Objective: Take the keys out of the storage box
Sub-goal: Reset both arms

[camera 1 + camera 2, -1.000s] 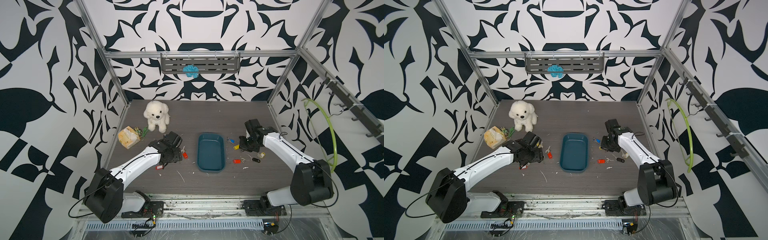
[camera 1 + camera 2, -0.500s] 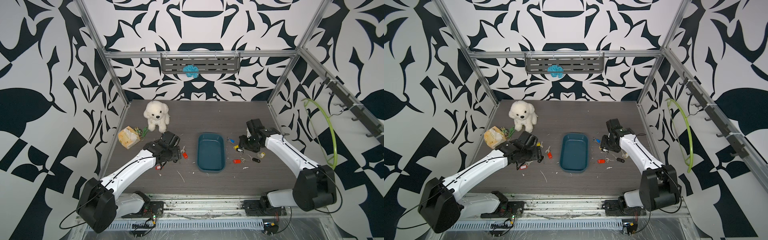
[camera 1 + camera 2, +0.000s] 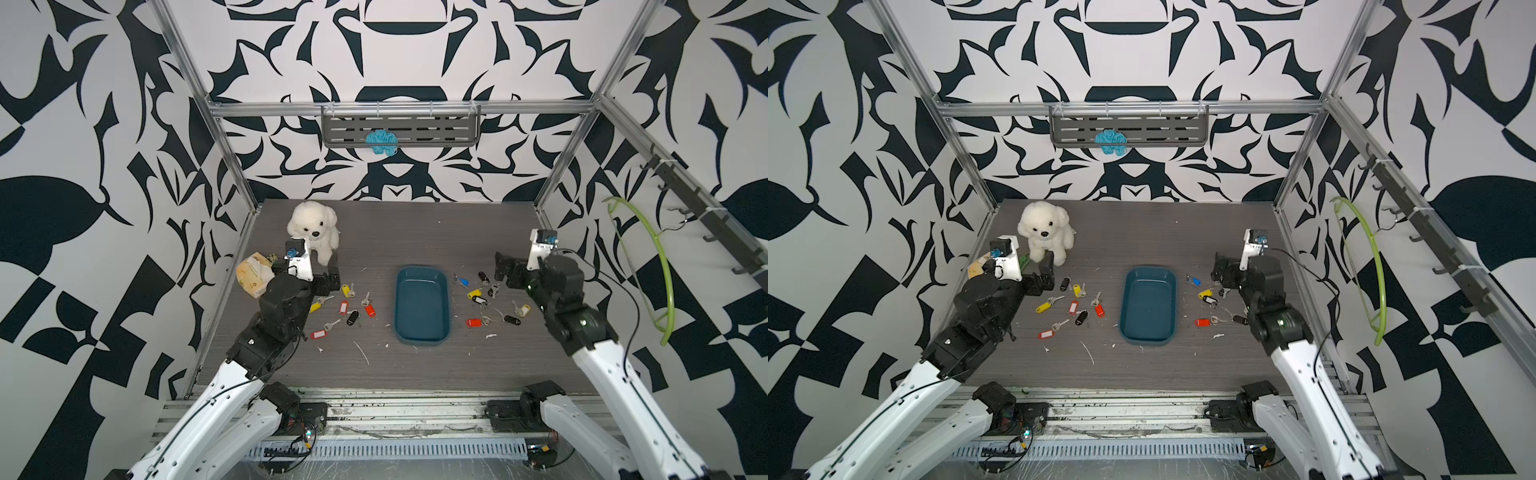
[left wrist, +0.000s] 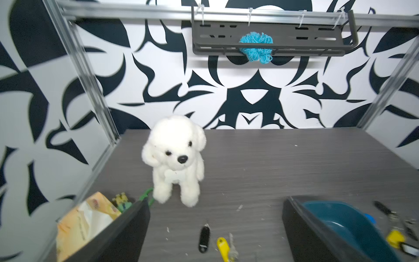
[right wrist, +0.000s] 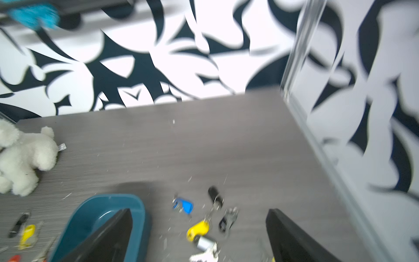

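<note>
The storage box [image 3: 422, 305] [image 3: 1148, 305] is a shallow dark teal tray in the middle of the table, and nothing shows inside it. The keys lie on the table in two scattered groups, one left of the box [image 3: 345, 305] [image 3: 1075, 307] and one right of it [image 3: 484, 299] [image 3: 1208, 299]. My left gripper [image 3: 328, 280] [image 4: 215, 226] hangs open above the left group, over a black fob [image 4: 204, 236] and a yellow-tagged key [image 4: 223, 248]. My right gripper [image 3: 505, 270] [image 5: 199, 229] hangs open above blue-tagged [image 5: 183, 205] and yellow-tagged [image 5: 198, 228] keys, holding nothing.
A white plush dog [image 3: 313, 228] sits at the back left, just behind the left gripper. A yellow packet [image 3: 253, 274] lies by the left wall. A grey wall shelf [image 3: 399, 129] carries blue yarn. A green hoop [image 3: 660, 266] hangs on the right wall.
My right gripper has gone from shut to wide open and has lifted well up. My left gripper has opened wider and has risen back toward the plush dog. The keys and the box have stayed put.
</note>
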